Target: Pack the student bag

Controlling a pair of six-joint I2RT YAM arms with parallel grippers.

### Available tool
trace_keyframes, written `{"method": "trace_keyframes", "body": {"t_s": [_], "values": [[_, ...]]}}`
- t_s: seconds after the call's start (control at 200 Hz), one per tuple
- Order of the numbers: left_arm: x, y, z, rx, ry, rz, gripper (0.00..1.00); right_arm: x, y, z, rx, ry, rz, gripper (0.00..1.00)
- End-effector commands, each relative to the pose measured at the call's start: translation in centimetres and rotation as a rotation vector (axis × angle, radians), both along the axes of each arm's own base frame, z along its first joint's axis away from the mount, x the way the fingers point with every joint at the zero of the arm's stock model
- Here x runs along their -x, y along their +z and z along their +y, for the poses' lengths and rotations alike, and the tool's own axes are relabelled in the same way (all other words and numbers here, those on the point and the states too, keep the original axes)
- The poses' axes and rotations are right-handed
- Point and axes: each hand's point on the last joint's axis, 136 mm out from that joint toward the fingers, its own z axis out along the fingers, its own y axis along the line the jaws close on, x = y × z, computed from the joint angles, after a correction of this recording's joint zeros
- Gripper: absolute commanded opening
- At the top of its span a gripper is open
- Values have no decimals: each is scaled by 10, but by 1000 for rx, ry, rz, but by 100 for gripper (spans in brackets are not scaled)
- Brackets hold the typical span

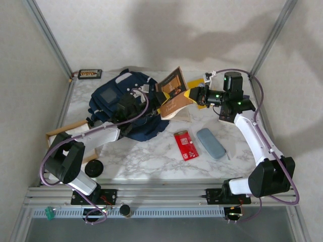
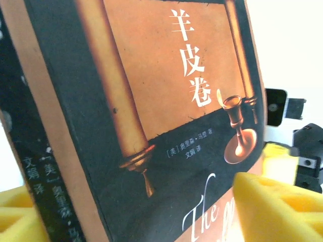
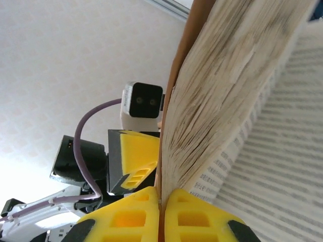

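On the book (image 2: 166, 116), the cover is showing white 羊皮卷 toward one o'clock, small 奥里森·马登 著 near centre, and a script "The" at six o'clock (the rest is running off frame). Its spine (image 2: 30, 166), at eight o'clock, is bearing 文娟.

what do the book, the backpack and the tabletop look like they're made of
Book: paper, rough page edges fanning open; soft card cover, bending. Student bag: navy fabric, matte, slumped and creased. Table: white stone look with grey veins, smooth; marble or printed laminate, cannot tell.
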Motion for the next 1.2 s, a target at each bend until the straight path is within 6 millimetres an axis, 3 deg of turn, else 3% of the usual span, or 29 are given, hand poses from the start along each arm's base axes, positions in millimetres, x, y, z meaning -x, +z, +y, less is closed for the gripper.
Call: {"method": "trace_keyframes", "body": {"t_s": [0.0,0.17,0.25,0.366,0.406,0.496,0.546,0.696,0.796,0.921,1.092,1.192], "values": [[20,63,2,136,-51,-152,64,4,-1,-3,20,9,-34,0],[24,67,3,112,-38,-161,35,-2,-15,-6,48,4,-22,0],[23,66,3,107,-31,-160,19,-1,-18,-7,50,8,-25,6],[21,72,3,116,-32,-167,0,-2,-21,-15,56,-7,-17,38],[22,78,2,130,-36,-177,0,-1,-23,-18,53,-16,-11,49],[27,94,1,185,-60,-206,0,1,-33,-23,47,-28,27,86],[31,101,-2,210,-80,-215,0,3,-37,-22,40,-22,38,98],[35,108,-17,232,-120,-230,0,14,-29,-9,-68,60,42,99],[23,95,-18,196,-89,-196,0,27,-10,-1,-130,118,9,99],[9,72,-18,78,-30,-166,0,31,5,-8,-149,100,-26,94],[0,51,-13,-22,18,-140,0,33,7,-12,-147,87,-39,70],[0,49,-13,-30,14,-142,0,30,4,-12,-140,78,-39,45]]}}
